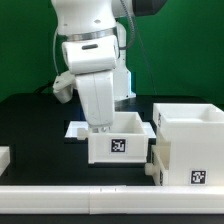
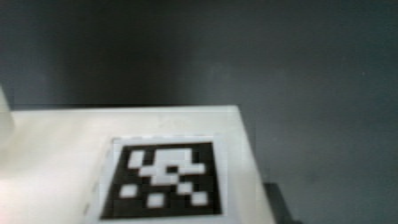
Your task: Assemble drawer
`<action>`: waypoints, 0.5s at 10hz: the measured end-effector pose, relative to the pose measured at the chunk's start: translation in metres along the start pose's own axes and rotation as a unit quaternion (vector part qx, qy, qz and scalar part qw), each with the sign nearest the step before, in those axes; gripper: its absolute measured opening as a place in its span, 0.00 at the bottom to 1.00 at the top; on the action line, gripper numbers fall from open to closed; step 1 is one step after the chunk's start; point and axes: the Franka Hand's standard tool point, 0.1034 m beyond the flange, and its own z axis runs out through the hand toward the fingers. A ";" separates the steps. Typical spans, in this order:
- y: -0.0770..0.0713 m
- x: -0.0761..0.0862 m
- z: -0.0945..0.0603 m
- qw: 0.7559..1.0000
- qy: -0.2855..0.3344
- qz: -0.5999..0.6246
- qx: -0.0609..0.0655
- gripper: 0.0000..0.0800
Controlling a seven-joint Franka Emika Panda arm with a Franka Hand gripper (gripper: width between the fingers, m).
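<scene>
A small white drawer tray (image 1: 120, 143) with a square tag on its front is held above the black table at mid-scene. My gripper (image 1: 100, 124) reaches down into the tray's rear part on the exterior view's left, and its fingertips are hidden behind the tray walls. The large cube-shaped shell (image 1: 192, 145) stands to the exterior view's right of the tray, with a tag low on its front. A second white piece (image 1: 156, 168) sits against the shell's near corner. In the wrist view a blurred white tagged face (image 2: 164, 178) fills the near field, with a pale blurred shape (image 2: 276, 205) beside it.
A long white border bar (image 1: 100, 203) runs along the front edge of the table. A small white piece (image 1: 4, 156) shows at the edge on the exterior view's left. Green backdrop behind the arm.
</scene>
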 end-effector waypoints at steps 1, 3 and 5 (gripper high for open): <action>0.000 0.003 0.003 1.000 0.002 0.003 0.001 0.05; -0.001 0.005 0.008 1.000 0.003 0.004 0.004 0.05; -0.001 0.009 0.010 1.000 0.005 0.008 0.005 0.05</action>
